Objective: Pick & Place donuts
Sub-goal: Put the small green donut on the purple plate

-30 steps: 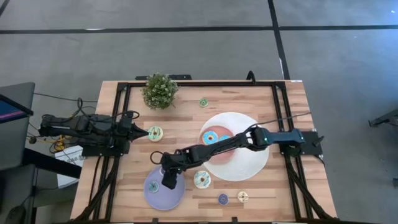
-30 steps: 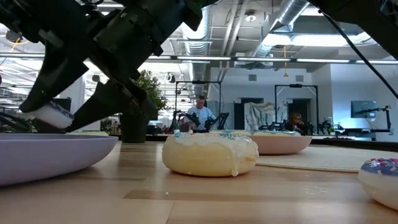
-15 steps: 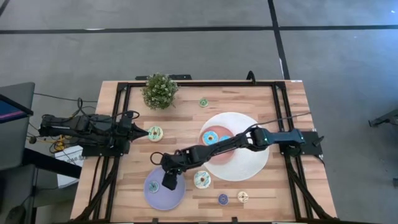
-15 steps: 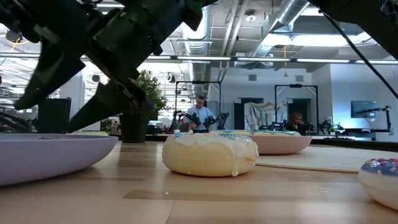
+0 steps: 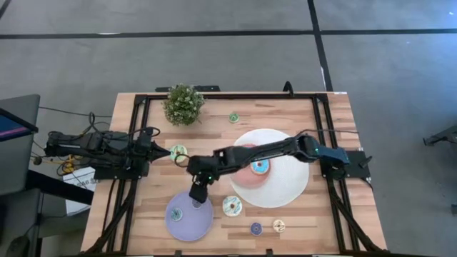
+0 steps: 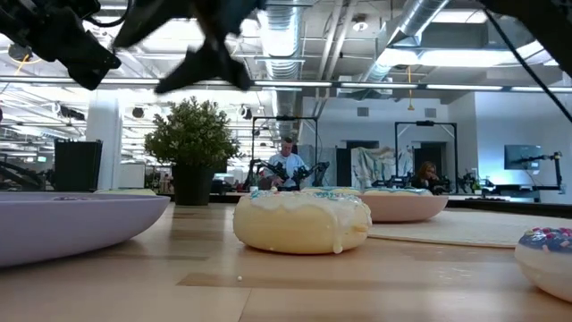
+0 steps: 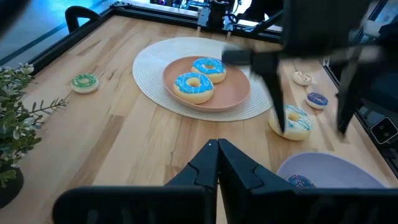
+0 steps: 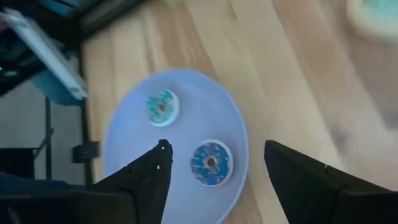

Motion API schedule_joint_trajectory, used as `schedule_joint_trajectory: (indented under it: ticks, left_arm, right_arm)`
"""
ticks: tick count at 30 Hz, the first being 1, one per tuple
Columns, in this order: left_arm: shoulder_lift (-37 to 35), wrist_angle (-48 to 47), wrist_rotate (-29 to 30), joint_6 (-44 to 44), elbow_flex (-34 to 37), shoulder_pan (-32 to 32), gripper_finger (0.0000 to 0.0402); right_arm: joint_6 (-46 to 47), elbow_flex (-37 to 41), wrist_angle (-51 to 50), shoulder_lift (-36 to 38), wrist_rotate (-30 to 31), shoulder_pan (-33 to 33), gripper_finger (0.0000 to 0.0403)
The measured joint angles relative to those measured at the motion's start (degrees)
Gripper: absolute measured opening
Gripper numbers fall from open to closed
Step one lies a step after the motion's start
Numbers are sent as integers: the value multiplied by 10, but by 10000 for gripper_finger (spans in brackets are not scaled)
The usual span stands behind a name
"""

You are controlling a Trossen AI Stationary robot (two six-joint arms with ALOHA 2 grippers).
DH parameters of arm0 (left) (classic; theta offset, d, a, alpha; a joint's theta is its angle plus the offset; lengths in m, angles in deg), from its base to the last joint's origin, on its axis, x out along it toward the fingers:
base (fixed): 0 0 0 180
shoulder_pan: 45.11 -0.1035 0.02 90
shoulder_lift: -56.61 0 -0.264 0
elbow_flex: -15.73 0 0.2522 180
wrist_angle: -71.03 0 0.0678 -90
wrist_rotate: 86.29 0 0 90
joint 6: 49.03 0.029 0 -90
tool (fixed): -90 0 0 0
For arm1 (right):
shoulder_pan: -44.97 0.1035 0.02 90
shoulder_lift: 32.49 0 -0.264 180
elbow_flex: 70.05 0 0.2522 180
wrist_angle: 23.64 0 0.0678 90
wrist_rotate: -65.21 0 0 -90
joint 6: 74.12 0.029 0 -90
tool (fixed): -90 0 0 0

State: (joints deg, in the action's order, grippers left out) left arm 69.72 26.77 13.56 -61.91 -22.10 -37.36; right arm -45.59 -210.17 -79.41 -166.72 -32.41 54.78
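Observation:
My right gripper (image 5: 196, 193) hangs open over the far rim of the lavender plate (image 5: 187, 223). In the right wrist view its fingers (image 8: 155, 171) frame two tiny donuts lying flat on that plate, a teal one (image 8: 161, 107) and a blue one (image 8: 211, 163). Two blue-iced donuts (image 7: 193, 87) rest on the pink plate (image 7: 239, 93). A pale-iced donut (image 5: 232, 206) sits on the table beside the lavender plate. My left gripper (image 5: 168, 151) waits shut at the left edge, next to another pale donut (image 5: 178, 151).
A potted plant (image 5: 183, 104) stands at the far left. A tiny green donut (image 5: 233, 117) lies near the far edge. A purple donut (image 5: 255, 228) and a tan donut (image 5: 278, 225) lie near the near edge. A white mat (image 5: 285, 189) underlies the pink plate. People are in the room beyond.
The right gripper held a small donut low over the lavender plate and let it go; the donut now lies on the plate. The gripper then rose and drew back toward the table's far edge, and its arm swung over the pink plate.

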Motion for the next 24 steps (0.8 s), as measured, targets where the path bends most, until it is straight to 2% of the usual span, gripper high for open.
schedule_joint_trajectory:
  ticks: [8,16,20,24]
  left_arm:
    - [0,0,0,-3,0,0,0]
    - [0,0,0,-20,0,0,0]
    - [0,0,0,-27,0,0,0]
    - [0,0,0,-26,0,0,0]
  right_arm:
    - [-76,0,-86,63,34,-2,219]
    - [-95,8,-139,67,46,4,178]
    - [-91,56,-134,77,46,9,161]
    - [-64,153,-80,135,46,14,149]
